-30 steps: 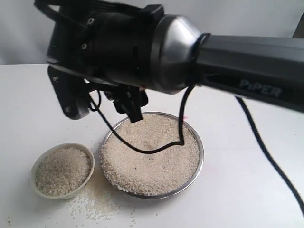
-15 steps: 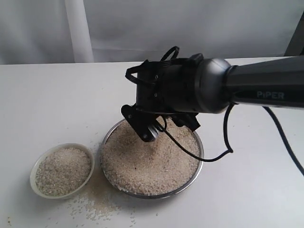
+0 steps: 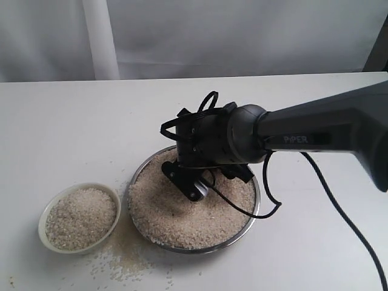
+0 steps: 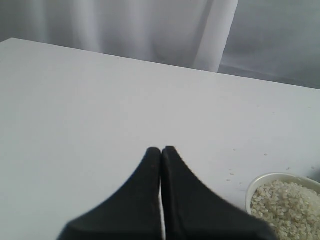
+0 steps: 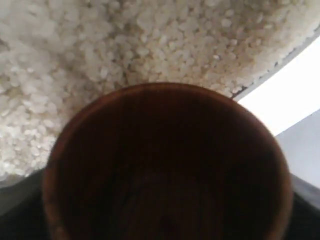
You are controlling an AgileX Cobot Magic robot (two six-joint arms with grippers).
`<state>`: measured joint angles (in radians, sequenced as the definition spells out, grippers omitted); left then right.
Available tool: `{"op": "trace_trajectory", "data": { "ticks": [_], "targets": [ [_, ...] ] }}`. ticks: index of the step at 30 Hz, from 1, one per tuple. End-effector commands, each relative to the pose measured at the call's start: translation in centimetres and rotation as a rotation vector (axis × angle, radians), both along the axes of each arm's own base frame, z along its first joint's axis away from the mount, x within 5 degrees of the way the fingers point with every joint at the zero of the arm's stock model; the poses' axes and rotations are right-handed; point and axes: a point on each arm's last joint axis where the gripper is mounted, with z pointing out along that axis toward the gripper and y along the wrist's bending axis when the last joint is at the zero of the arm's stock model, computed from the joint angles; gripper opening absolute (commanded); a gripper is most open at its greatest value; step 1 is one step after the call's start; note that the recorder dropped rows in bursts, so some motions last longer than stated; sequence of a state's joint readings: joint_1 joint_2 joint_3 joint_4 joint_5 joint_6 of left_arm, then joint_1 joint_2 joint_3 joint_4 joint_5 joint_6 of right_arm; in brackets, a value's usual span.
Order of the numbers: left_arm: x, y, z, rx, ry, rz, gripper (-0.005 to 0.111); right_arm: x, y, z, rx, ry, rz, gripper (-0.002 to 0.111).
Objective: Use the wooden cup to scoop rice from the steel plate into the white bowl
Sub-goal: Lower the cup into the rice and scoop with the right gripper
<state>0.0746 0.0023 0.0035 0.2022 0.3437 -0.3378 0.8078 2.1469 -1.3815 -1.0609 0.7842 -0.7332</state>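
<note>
Wooden cup (image 5: 165, 165) gripped in right jaws, rice (image 5: 125, 45) heaped just ahead of them in steel plate (image 3: 257, 206), left jaws closed on nothing, white bowl (image 4: 250, 192) near them on bench (image 4: 75, 100)

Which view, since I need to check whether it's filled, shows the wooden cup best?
The right wrist view: the wooden cup fills the frame, its dark inside showing no grains. In the exterior view the right gripper hides it; the left wrist view misses it.

Dark grey arm (image 3: 327, 121), white PiPER lettering (image 3: 301, 139), black cable (image 3: 332, 199).
</note>
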Motion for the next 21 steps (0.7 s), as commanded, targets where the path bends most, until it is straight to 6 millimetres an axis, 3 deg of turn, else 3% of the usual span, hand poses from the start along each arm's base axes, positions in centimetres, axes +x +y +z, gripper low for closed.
{"op": "trace_trajectory", "data": {
  "ticks": [1,7,21],
  "targets": [
    [0.0,-0.1,0.2,-0.006,-0.013,-0.006,0.000,0.3,-0.1,-0.4,-0.009,0.000,0.013,0.000],
    [0.0,-0.1,0.2,-0.006,-0.013,-0.006,0.000,0.2,-0.1,-1.6,-0.015,0.029,0.002,0.000],
    [0.0,-0.1,0.2,-0.006,-0.013,-0.006,0.000,-1.8,1.8,-2.1,-0.034,0.071,0.061,0.000]
  ]
}}
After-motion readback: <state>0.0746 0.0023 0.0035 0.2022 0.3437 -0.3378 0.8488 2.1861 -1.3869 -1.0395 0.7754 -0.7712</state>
